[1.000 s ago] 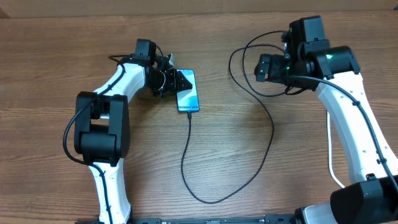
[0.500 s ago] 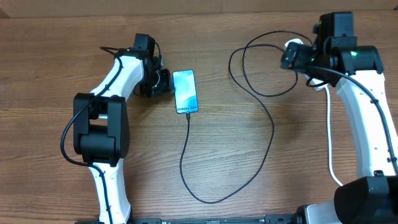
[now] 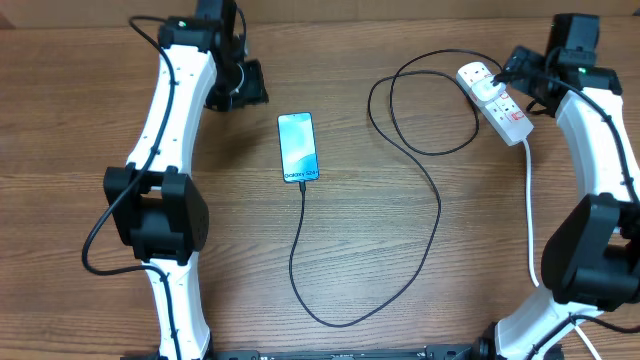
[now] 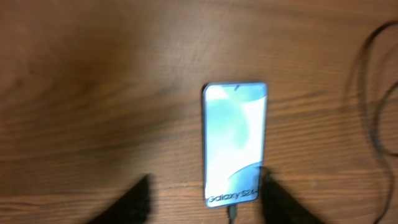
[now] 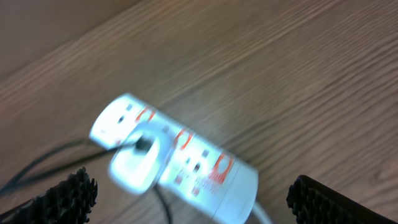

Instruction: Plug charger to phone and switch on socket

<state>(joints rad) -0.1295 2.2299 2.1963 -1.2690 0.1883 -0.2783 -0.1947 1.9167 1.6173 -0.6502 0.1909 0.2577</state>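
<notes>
**Phone** (image 3: 298, 146): flat on the table (image 3: 90, 120), centre-left of the overhead frame. Screen lit. Nothing touches it but the cable.

**Charger** (image 3: 439, 212): tip sits at the phone's lower end and looks seated. The cable loops down, then runs up to the upper right.

**Socket** (image 3: 494, 100): upper right corner. A white plug (image 5: 138, 158) fills one outlet, with red switches (image 5: 219, 167) alongside. The wrist view is blurred, so on or off cannot be told.

**Left gripper** (image 4: 205, 176): upper left of the overhead frame, well apart from the phone. Fingers spread, empty.

**Right gripper** (image 5: 191, 182): hovers above the socket, fingers spread wide, holding and touching nothing.

**Step in hand:** judged to be the switching, since the plugging looks done.

**Next move:** lower one fingertip onto the switch serving the occupied outlet. Press straight down so the strip does not slide. Narrowing the jaws first would likely help the aim.
</notes>
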